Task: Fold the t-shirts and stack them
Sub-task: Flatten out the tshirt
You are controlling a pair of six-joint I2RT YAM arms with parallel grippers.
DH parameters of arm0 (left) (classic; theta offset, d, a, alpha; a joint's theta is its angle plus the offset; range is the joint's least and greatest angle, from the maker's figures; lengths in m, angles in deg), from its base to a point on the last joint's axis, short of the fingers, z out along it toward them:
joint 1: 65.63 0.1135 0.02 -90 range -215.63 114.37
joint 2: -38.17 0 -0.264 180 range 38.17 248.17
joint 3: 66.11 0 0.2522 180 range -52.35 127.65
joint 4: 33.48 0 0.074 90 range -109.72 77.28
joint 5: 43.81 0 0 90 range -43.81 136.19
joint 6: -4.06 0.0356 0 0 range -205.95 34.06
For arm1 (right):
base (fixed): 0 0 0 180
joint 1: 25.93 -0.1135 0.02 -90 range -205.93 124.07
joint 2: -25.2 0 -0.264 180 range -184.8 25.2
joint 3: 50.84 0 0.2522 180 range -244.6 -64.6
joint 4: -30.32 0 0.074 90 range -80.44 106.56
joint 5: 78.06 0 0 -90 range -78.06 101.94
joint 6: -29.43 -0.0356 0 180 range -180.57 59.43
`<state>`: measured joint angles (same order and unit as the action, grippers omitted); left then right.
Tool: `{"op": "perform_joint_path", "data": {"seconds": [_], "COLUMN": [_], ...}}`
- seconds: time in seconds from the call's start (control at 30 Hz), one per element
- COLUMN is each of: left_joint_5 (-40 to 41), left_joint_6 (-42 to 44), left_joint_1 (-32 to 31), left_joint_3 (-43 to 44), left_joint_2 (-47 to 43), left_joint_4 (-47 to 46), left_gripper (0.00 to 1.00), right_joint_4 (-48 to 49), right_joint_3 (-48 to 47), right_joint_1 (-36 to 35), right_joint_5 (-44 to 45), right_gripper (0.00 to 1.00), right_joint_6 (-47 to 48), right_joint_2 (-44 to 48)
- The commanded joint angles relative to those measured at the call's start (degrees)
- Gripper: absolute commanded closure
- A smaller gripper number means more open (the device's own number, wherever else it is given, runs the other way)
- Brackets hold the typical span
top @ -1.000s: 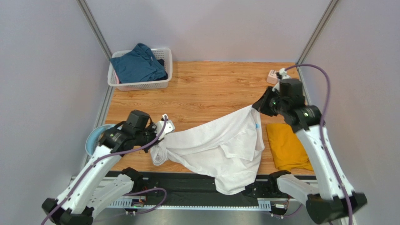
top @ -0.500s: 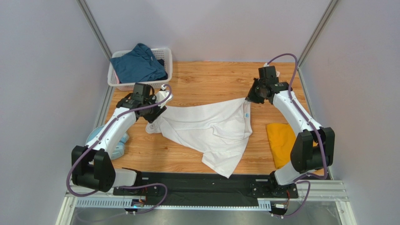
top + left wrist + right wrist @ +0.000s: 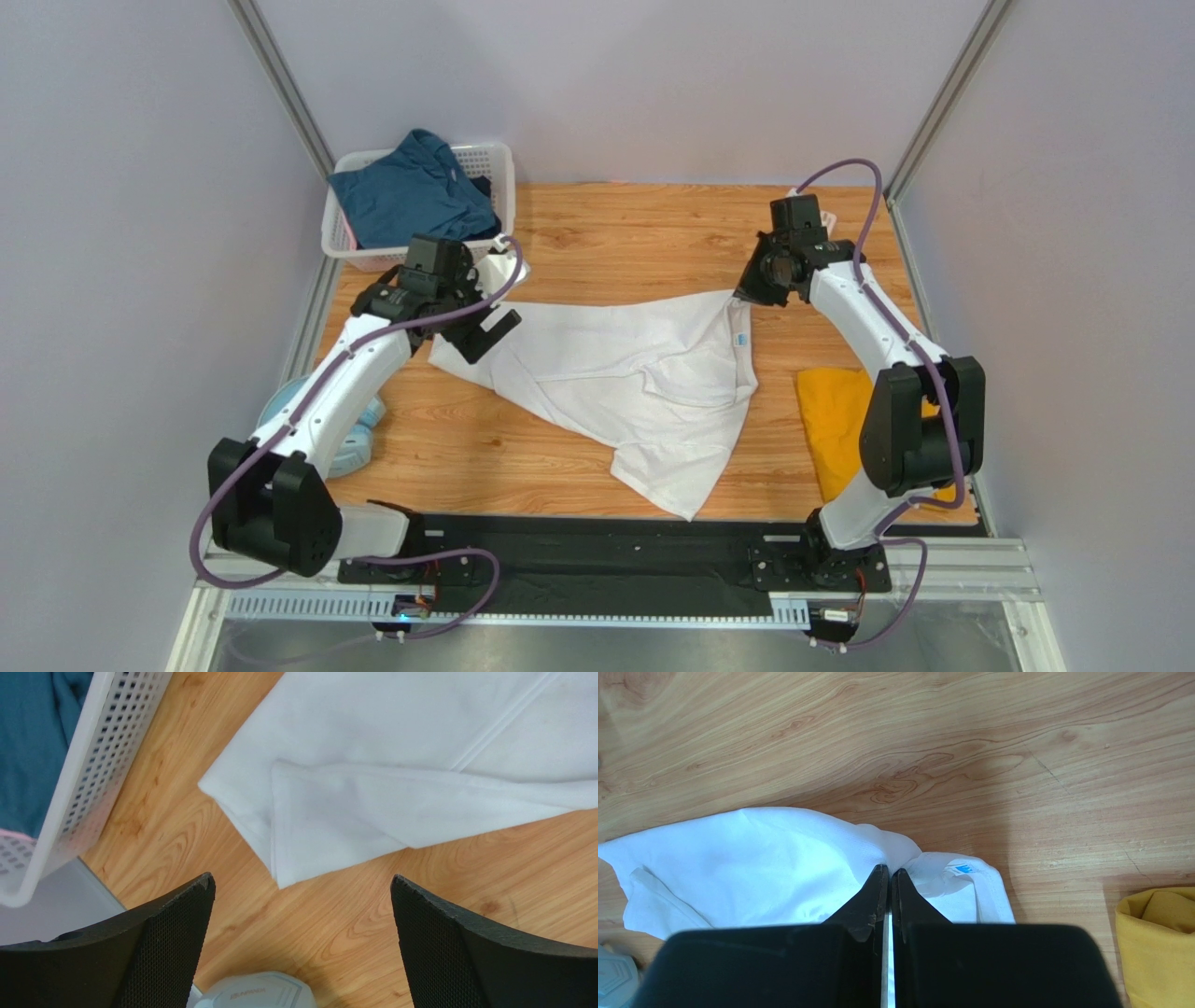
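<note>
The white t-shirt [image 3: 617, 371] lies spread across the middle of the wooden table, its blue neck label [image 3: 961, 869] on the right. My right gripper [image 3: 741, 294] is shut on the cloth beside the collar [image 3: 889, 871]. My left gripper [image 3: 491, 325] hovers open over the shirt's left corner [image 3: 302, 880], with nothing between its fingers. The cloth [image 3: 393, 777] lies flat beyond it. A folded mustard-yellow t-shirt [image 3: 842, 420] sits at the right [image 3: 1158, 945]. The dark teal t-shirt [image 3: 414, 189] lies in the basket [image 3: 35, 735].
The white lattice basket [image 3: 421, 256] stands at the far left corner, its wall [image 3: 98, 777] close to my left gripper. Pale-blue curved objects [image 3: 302, 406] lie at the table's left edge. Grey walls enclose the table on three sides.
Both arms have moved toward the far side, dragging the white t-shirt out flatter. My left gripper has opened and let go of the shirt's left corner. The right gripper has kept its hold.
</note>
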<state>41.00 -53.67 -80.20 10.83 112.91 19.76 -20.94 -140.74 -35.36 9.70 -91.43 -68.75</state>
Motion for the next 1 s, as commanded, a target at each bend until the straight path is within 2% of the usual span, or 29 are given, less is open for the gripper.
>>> {"op": "perform_joint_path", "data": {"seconds": [0.0, 0.3, 0.33, 0.37, 0.4, 0.43, 0.53, 0.6, 0.7, 0.73, 0.97], "left_joint_5": [-1.05, -2.28, -1.84, -1.23, -0.70, -0.35, 0.53, 0.01, 0.71, 0.97, 3.34], "left_joint_6": [-3.44, -8.28, -8.28, -8.36, -8.45, -8.54, -9.16, -9.24, -9.16, -8.98, -8.63], "left_joint_1": [-4.68, -5.21, -5.64, -5.73, -5.82, -5.91, -5.91, -5.91, -5.91, -5.91, -5.91], "left_joint_3": [1.33, 12.92, 13.37, 13.81, 14.68, 15.22, 16.54, 16.54, 15.84, 15.49, 10.21], "left_joint_2": [7.06, 25.35, 26.41, 27.29, 28.95, 29.67, 31.43, 31.52, 31.52, 31.43, 29.41], "left_joint_4": [-3.96, -3.89, -3.89, -4.06, -4.15, -4.24, -4.24, -4.24, -4.42, -4.42, -7.23], "left_gripper": [0.00, 0.05, 0.05, 0.06, 0.06, 0.07, 0.07, 0.07, 0.08, 0.09, 0.10], "right_joint_4": [3.83, 3.31, 2.26, 1.56, 1.03, -0.28, -1.96, -1.97, -0.92, -0.39, 1.98], "right_joint_3": [-0.15, -1.29, -2.51, -3.13, -3.57, -4.01, -3.32, -0.34, 5.72, 7.39, 21.11], "right_joint_1": [0.20, 0.20, 0.20, 0.20, 0.20, 0.20, 0.20, 0.20, 0.11, -0.06, -2.61], "right_joint_5": [-1.10, 0.13, 0.13, 0.13, 0.74, 1.44, 6.62, 8.39, 4.29, 3.13, -5.40], "right_gripper": [1.00, 1.00, 0.94, 0.83, 0.68, 0.39, 0.22, 0.20, 0.30, 0.37, 0.44], "right_joint_6": [-0.17, 1.14, 1.06, 0.97, 0.88, 0.79, 0.71, 0.62, -1.04, -1.31, -2.55], "right_joint_2": [0.00, -2.01, -2.72, -3.34, -4.13, -4.31, -1.34, 1.30, 6.49, 7.37, 13.35]}}
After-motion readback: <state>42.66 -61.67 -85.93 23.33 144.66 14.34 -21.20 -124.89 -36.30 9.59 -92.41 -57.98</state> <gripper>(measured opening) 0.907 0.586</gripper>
